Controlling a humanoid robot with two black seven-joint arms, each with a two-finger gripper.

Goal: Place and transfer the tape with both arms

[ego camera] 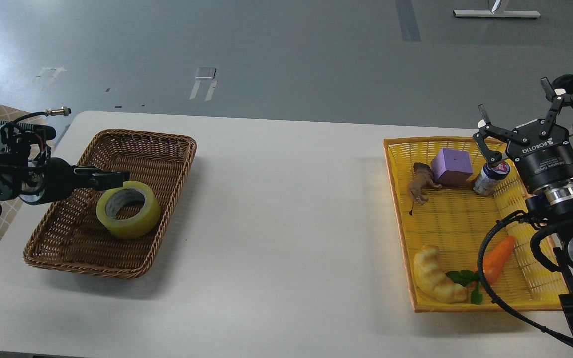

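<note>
The tape (128, 209) sits tilted in my brown wicker basket (167, 149), leaning toward the near-right part of it, and my left gripper (112, 179) hovers right at its upper-left rim. From this angle the fingers merge into one dark bar, so I cannot tell how wide they stand or whether they pinch the roll's wall; they look close to touching it. If I have only a thin hold on the rim, the smooth roll could twist out and drop back, or roll against the basket's wall. Lifting too low could catch the woven rim and drag the whole basket across the white table (286, 209). My right gripper (525, 124) is well apart, spread wide with nothing in it, hanging over the far-right corner of the yellow basket (445, 219). Just beneath it stand a small jar (488, 179) and a purple block (450, 166), with a brown toy animal (422, 183) beside them; a careless descent could knock these over. A croissant toy (435, 281) and a toy carrot (496, 258) lie nearer me, under my right arm's cable.
</note>
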